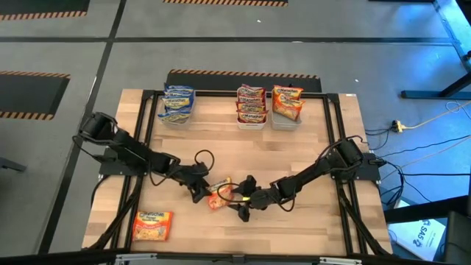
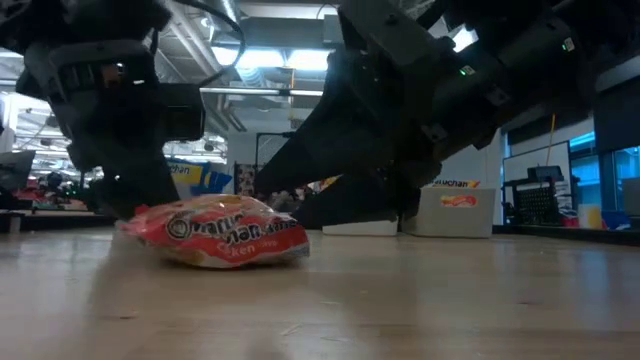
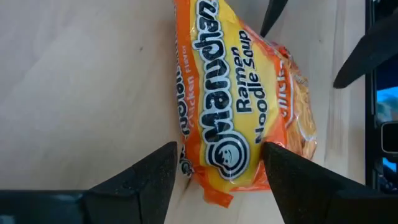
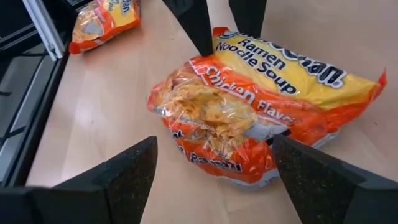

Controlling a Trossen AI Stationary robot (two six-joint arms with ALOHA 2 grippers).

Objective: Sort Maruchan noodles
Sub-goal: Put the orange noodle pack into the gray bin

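Orange-yellow packet (image 1: 218, 194) flat on tabletop (image 1: 294, 147); left pincer (image 1: 200, 193) and right pincer (image 1: 243, 207) spread, flanking the packet, neither gripping.

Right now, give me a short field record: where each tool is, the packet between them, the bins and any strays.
left tool: open, at the packet's left end
right tool: open, at its right end
centre packet: orange-yellow, flat on table
back bins: blue packets, red packets, orange packets
stray: orange packet, front-left of the table
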